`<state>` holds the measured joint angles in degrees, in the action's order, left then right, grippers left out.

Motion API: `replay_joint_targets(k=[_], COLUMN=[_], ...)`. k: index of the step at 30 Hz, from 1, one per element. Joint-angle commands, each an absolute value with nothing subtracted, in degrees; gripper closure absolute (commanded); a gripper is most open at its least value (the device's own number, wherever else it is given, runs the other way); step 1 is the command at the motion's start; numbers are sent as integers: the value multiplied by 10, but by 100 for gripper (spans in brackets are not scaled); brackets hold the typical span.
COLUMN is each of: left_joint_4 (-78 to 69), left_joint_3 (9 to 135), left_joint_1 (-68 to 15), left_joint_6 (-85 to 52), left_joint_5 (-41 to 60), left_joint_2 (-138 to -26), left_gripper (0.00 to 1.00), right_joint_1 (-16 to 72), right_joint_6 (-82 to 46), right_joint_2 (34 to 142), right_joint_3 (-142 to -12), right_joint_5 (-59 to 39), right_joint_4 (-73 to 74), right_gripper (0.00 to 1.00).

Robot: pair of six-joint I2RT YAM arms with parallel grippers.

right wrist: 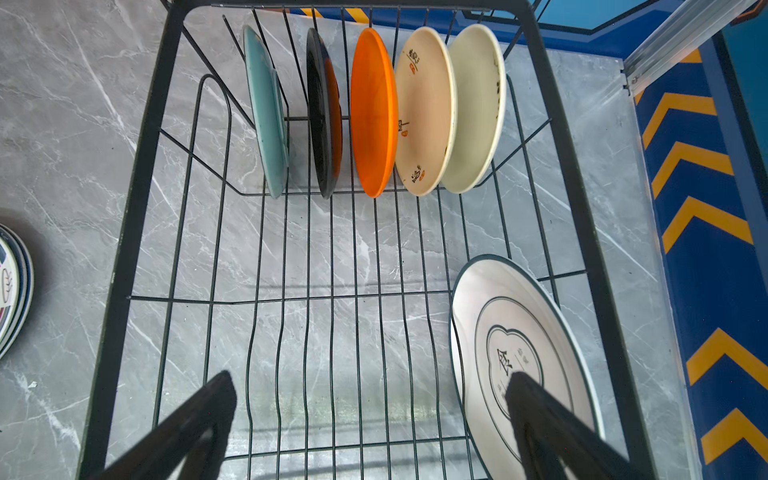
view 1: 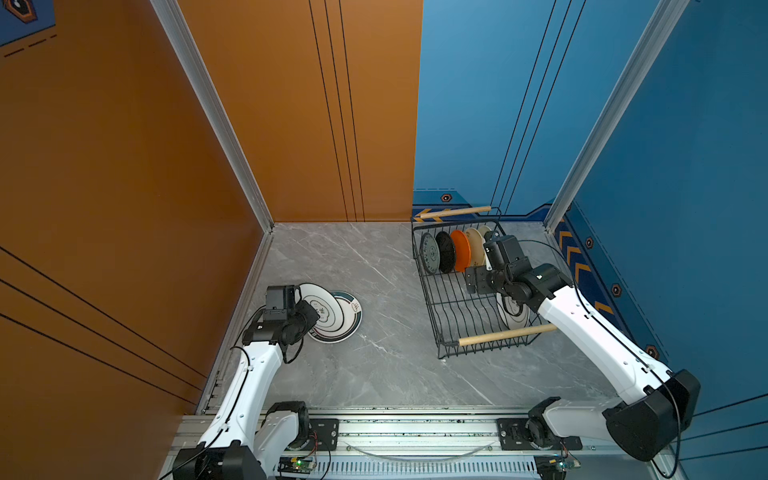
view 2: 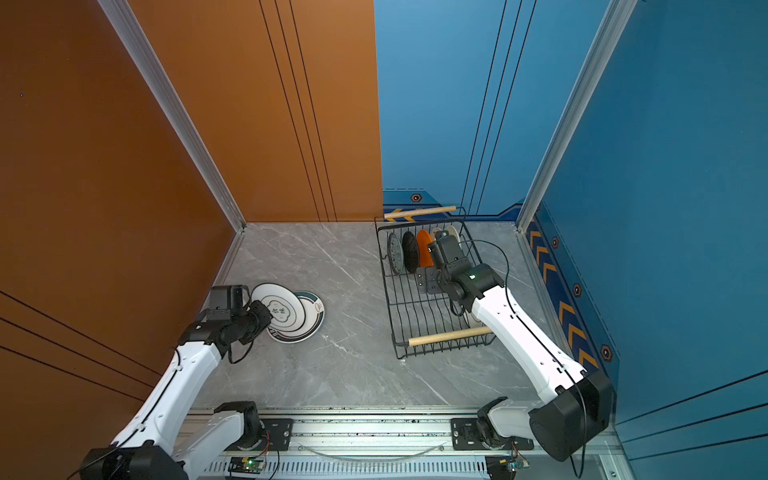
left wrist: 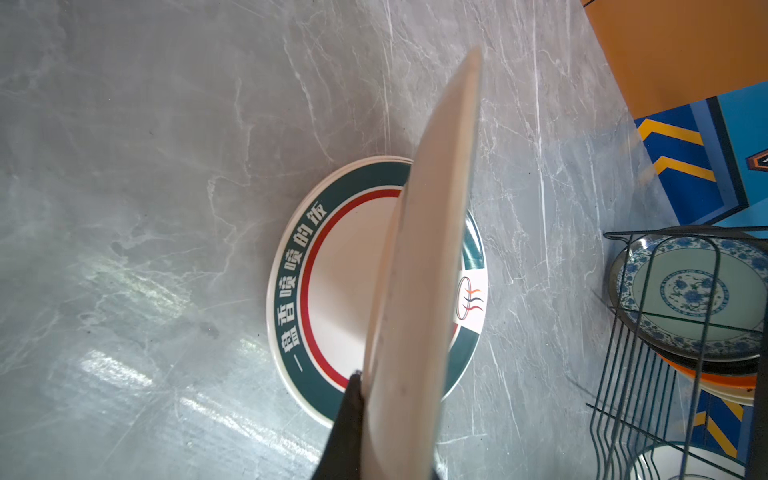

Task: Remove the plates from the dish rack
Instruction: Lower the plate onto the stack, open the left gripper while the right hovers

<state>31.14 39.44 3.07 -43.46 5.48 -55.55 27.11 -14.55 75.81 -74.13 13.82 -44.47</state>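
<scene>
Dish rack point(right wrist: 579, 208) sits at the far right corner of the grey tabletop point(view 1: 374, 374), close to the blue wall. Its far row carries five small plates on edge, separated by wires: teal plate point(right wrist: 266, 112), black plate point(right wrist: 322, 124), orange plate point(right wrist: 372, 112), printed cream plate point(right wrist: 424, 112), plain cream plate point(right wrist: 478, 108). One large white plate point(right wrist: 498, 316) leans at the rack's near right side.

Right gripper point(right wrist: 370, 376) hangs over the rack's bare middle, jaws spread wide, holding nothing. One finger crosses in front of the large white plate; contact cannot be determined.

Left gripper point(view 1: 307, 313) is clamped on the rim of a tilted white plate point(view 1: 327, 307) above the stack of plates point(view 1: 351, 316) near the left edge. The arm hides part of the stack.
</scene>
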Motion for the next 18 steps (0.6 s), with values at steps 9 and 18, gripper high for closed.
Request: replay_joint_targets(k=[9,18], left_joint_4=[304,296], left_joint_3=[368,347], left_joint_1=[29,10], left_joint_6=[-457,-478], left_joint_5=[47,45], left_joint_2=[-551,-556], left_gripper=[87,78], right_joint_1=[278,283], right_joint_6=[-128,-121], right_joint_2=[771,778], right_joint_3=[-731,-727], right_joint_5=[140,128], right_joint_4=[-459,-454], right_gripper=[0,0])
